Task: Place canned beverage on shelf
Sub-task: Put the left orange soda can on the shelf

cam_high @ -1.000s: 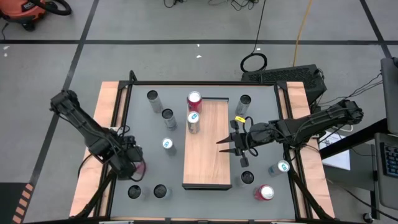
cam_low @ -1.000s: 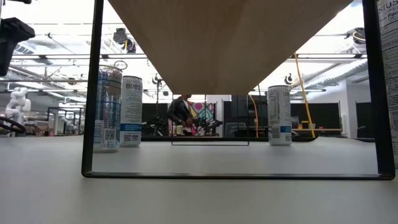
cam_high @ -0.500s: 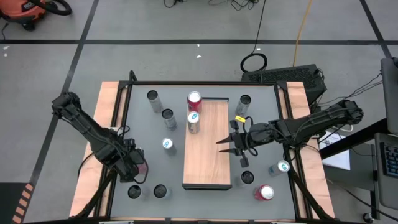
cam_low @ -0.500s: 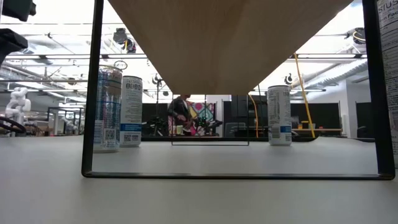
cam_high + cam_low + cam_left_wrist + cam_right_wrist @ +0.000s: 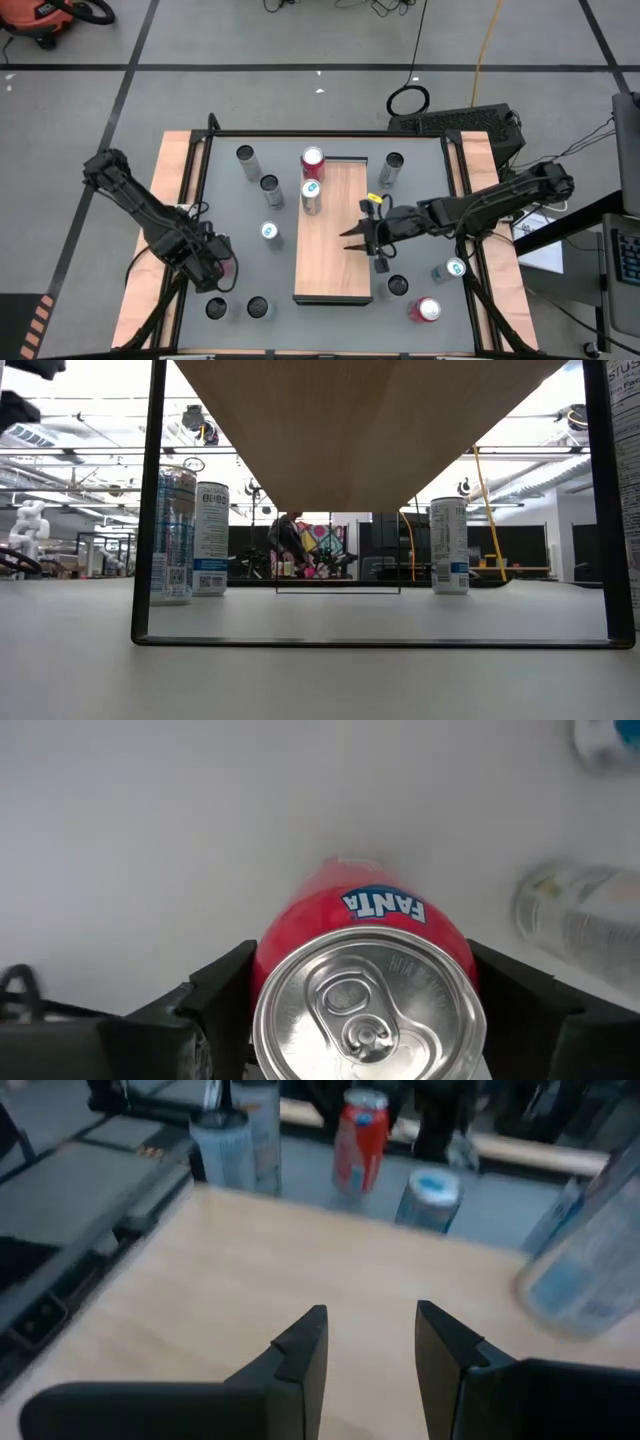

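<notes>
My left gripper (image 5: 220, 268) is shut on a red Fanta can (image 5: 368, 1010) over the table's near left part, left of the shelf. The shelf (image 5: 335, 250) is a long wood-grain board with a dark rim in the table's middle. A red can (image 5: 313, 160) stands at its far left corner, and a blue-topped can (image 5: 311, 195) stands upright on it. My right gripper (image 5: 354, 238) is open and empty above the shelf's middle, its fingers pointing toward the table's left. It also shows in the right wrist view (image 5: 370, 1335). My left gripper pinches the red Fanta can's upper side wall (image 5: 290, 935), just below the rim, between its two fingers (image 5: 215, 990). The fingers come from above and point down, one on each side. The can stands upright, top up. Whether its base is off the table does not show.
Several loose cans stand on the grey tabletop: left of the shelf (image 5: 269, 232), at the far left (image 5: 246, 158), at the near left edge (image 5: 258, 307), right of the shelf (image 5: 392, 165) and at the near right (image 5: 427, 310). The shelf's near half is bare.
My left gripper has closed on the red can. My right gripper has gone toward the table's left edge, farther over the shelf, staying open.
</notes>
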Controlling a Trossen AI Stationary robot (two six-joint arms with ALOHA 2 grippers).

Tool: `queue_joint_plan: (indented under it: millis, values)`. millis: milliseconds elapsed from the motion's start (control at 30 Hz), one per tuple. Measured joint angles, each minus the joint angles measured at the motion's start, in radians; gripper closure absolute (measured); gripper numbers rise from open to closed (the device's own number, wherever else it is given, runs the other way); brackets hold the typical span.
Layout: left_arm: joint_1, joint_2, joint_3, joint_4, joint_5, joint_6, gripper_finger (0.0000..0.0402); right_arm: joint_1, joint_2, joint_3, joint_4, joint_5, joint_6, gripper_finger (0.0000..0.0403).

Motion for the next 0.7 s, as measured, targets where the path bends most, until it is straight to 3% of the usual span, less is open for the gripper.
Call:
queue_joint_plan:
  millis: [100, 333, 567, 700]
  values:
    - [0.019, 0.0, 0.087, -0.106, -0.073, -0.042, 0.0122, 0.006, -0.014, 0.005, 0.039, 0.056, -0.019, 0.0314]
    - [0.061, -0.002, 0.351, -0.248, -0.266, -0.128, 0.0122, 0.024, -0.013, 0.01, 0.181, 0.314, -0.11, 0.0313]
    - [0.069, -0.004, 0.566, -0.232, -0.476, -0.111, 0.0122, 0.046, 0.051, 0.01, 0.343, 0.34, -0.228, 0.0289]
    - [0.075, -0.004, 0.612, -0.141, -0.508, 0.052, 0.0122, 0.064, 0.094, 0.01, 0.463, 0.339, -0.243, 0.0247]
